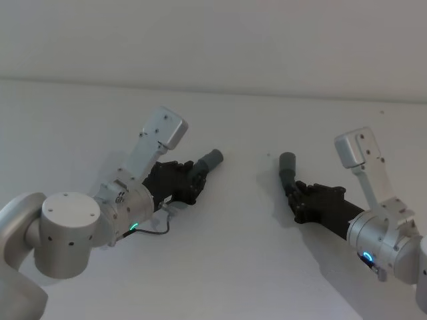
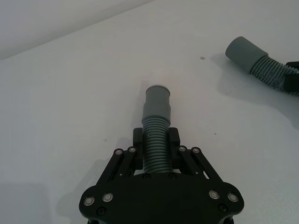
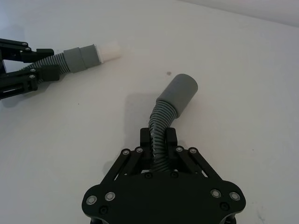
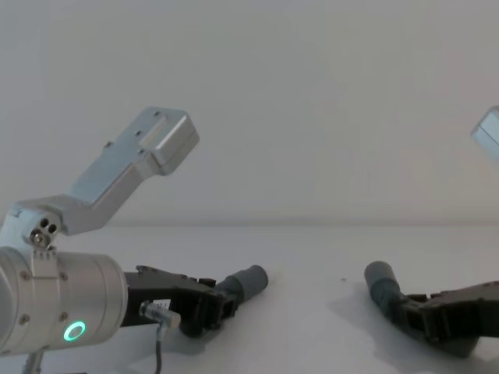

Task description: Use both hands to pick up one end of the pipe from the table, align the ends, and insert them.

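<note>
The left end effector (image 2: 156,140) and right end effector (image 3: 159,142) each squeeze a separate pipe (image 3: 161,116); the white tip (image 3: 108,50) must face the socket (image 3: 182,89) squarely.

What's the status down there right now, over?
Left gripper shut on hose behind white-tipped cuff. Right gripper shut on hose behind socket cuff. Cuffs apart, not joined; only bare table between.

Black plastic on left claw (image 2: 156,140) and right claw (image 3: 159,137): two-finger linkages, silver screw heads (image 2: 108,197) across the base plate. Silver cylindrical wrists (image 4: 62,312). The left's ring light (image 4: 74,331) is green, the right's (image 1: 367,257) reads blue-cyan. Each wrist carries an angled silver bracket (image 1: 163,128) with small holes. Thin black cable (image 1: 155,231) loops off the left wrist. Big round silver joint drum (image 1: 65,233), dotted with screw holes.
</note>
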Available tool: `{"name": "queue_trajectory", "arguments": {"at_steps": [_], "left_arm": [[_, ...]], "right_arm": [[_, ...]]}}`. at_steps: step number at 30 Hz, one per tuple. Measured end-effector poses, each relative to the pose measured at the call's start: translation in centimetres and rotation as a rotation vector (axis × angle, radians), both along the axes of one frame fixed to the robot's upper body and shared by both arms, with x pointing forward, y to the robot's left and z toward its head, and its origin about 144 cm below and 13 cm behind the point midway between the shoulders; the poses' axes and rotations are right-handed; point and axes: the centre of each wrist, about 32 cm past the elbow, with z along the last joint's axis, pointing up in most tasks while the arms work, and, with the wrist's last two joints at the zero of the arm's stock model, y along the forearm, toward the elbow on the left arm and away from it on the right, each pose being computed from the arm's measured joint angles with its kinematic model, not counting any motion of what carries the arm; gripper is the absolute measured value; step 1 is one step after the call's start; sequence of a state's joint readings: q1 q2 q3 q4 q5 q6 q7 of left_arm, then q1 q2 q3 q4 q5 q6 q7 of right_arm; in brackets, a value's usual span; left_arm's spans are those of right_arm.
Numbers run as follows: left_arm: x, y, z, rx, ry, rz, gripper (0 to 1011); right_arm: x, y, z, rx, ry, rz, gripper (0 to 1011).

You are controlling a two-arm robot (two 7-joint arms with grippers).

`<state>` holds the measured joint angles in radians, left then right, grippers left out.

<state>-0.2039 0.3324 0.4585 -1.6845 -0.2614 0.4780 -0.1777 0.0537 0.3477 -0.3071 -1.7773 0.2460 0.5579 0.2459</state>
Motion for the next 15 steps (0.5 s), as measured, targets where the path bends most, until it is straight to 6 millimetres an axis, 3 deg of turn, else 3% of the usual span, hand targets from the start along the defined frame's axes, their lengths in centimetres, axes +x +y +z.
{"name": "queue_trajectory", "arguments": {"at_steps": [15], "left_arm": [[-0.01, 0.0, -0.02, -0.001, 0.001, 0.0, 306]], "right_arm": [[0.01, 0.01, -0.02, 0.0, 0.0, -0.001, 134]]}}
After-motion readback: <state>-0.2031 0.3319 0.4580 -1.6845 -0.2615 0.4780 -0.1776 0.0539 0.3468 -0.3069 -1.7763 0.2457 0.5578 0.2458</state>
